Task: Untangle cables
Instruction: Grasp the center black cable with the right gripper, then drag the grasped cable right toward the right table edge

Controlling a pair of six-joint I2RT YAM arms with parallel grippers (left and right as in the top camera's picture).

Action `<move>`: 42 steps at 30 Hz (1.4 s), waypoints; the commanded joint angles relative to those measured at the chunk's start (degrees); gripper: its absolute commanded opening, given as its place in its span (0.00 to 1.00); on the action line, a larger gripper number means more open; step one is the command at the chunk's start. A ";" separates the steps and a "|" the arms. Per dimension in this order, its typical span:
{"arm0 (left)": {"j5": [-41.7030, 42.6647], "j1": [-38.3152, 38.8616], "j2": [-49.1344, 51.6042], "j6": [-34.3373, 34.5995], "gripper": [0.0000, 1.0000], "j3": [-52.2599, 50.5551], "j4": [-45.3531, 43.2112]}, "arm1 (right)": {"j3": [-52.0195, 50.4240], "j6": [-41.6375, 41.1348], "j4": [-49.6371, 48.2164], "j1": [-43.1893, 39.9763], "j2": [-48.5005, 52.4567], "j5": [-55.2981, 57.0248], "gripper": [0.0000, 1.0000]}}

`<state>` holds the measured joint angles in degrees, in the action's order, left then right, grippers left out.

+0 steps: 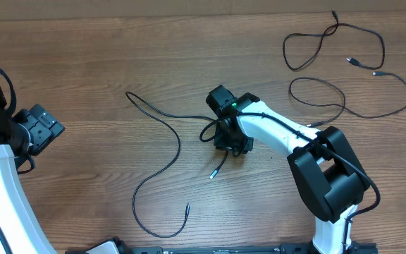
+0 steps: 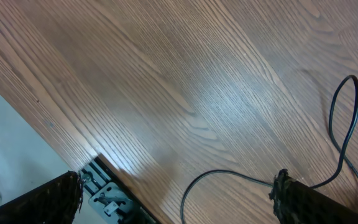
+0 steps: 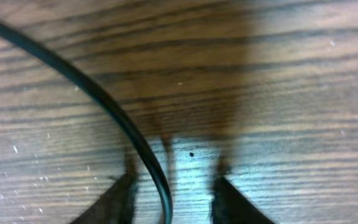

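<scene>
Several thin black cables (image 1: 177,144) are lying on the wooden worktop (image 1: 83,56): one long cord is curving across the middle, and other loose loops (image 1: 344,100) are resting well apart from it at the far right. The right tool (image 3: 174,193) is hanging low over the middle cord with its fingers (image 3: 120,202) parted (the cord is passing between them, not pinched). The left tool (image 2: 176,193) is standing wide open near the left edge, gripping nothing.
</scene>
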<state>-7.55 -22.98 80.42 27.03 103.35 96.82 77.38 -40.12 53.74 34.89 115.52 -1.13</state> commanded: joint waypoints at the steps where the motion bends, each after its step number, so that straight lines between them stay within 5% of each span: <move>1: 0.09 -0.24 -0.02 0.85 1.00 -0.22 -0.02 | -0.31 -0.42 -0.13 -0.02 0.55 0.68 0.31; 12: 0.09 -0.24 -0.02 0.85 1.00 -0.22 -0.02 | -0.33 -0.39 -0.79 -0.02 0.57 0.68 0.42; 23: 0.09 -0.24 -0.02 0.85 0.99 -0.22 -0.02 | -2.84 -0.42 -2.47 -0.02 0.57 0.66 0.04; 33: 0.09 -0.24 -0.02 0.85 0.99 -0.22 -0.02 | -0.15 -0.46 4.07 -2.23 -1.88 0.68 0.04; 42: 0.09 -0.24 -0.02 0.85 1.00 -0.22 -0.02 | 1.16 -0.59 11.10 -8.00 -16.85 1.53 0.04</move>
<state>-7.53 -22.98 80.42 27.03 103.37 96.84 76.66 -40.47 63.75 28.60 106.39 -0.93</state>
